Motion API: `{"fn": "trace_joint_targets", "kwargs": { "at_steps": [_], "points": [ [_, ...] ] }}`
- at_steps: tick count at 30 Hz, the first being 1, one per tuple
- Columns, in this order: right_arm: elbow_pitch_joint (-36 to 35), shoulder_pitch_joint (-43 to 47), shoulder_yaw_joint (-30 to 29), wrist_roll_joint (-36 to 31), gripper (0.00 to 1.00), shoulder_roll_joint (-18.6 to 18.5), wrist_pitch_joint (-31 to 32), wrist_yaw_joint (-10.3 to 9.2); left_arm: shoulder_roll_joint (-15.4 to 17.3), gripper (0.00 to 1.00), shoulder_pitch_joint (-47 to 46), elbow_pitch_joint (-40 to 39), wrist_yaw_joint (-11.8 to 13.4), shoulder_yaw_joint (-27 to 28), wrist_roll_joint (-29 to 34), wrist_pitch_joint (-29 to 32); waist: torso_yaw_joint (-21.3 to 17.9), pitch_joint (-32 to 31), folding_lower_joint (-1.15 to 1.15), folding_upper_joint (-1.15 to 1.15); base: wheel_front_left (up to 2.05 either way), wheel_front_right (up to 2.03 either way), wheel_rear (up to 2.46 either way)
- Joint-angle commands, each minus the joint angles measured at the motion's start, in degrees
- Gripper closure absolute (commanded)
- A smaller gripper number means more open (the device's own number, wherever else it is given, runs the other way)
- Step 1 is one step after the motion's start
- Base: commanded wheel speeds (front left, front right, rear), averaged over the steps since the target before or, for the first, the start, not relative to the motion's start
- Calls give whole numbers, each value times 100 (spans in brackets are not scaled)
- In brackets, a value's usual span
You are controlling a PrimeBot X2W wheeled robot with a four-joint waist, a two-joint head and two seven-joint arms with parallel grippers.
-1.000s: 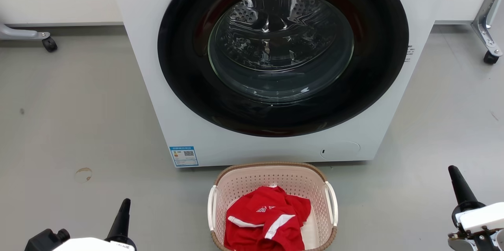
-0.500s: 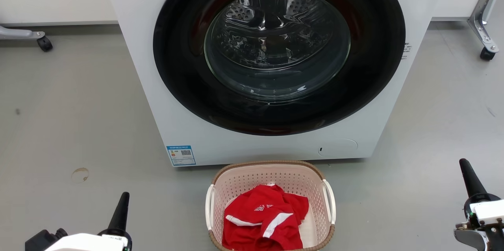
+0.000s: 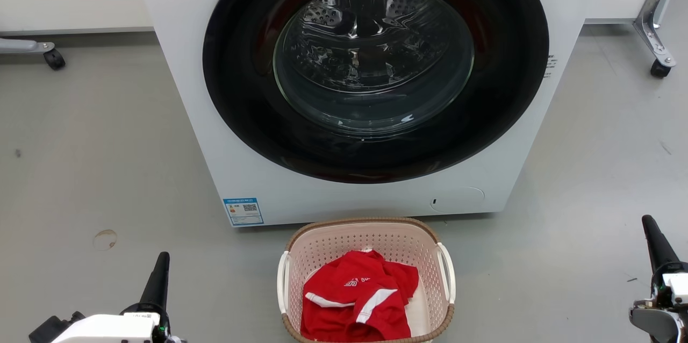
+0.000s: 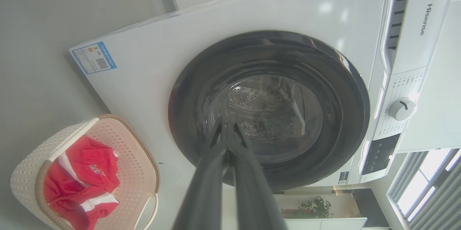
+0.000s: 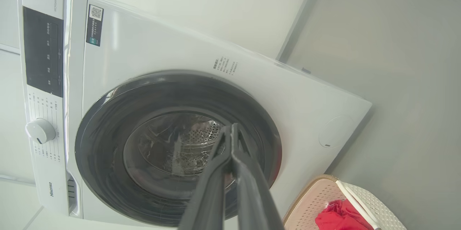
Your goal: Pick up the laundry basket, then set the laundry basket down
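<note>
Left gripper and right gripper, fingers together, flank the pale pink perforated plastic laundry basket on the grey floor, likely light and stiff, best gripped at its white loop handles.

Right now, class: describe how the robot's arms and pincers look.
The left pincer and right pincer are each two long black fingers tapering to a point. Behind each sits a white wrist casing; the right's also shows grey metal.

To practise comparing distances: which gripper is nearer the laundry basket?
The left gripper: its gap to the laundry basket looks shorter than the right gripper's.
</note>
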Motion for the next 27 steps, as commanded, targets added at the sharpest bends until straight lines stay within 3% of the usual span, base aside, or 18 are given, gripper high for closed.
{"fn": "trace_joint_targets", "kwargs": {
  "at_steps": [1, 14, 27],
  "points": [
    [-184, -345, -23, 159, 100, -105, 79, -11, -6, 100, -368, -77, -94, 254, -140, 62, -7, 5, 0, 0, 0, 0, 0],
    [-206, -386, -385, 652, 100, 22, 277, -13, -244, 100, -535, 111, -317, 583, -670, 215, -59, 37, 0, 0, 0, 0, 0],
    [-206, -388, -399, 641, 100, 32, 288, -13, -254, 100, -536, 111, -317, 599, -657, 228, -59, 37, 0, 0, 0, 0, 0]
  ]
}}
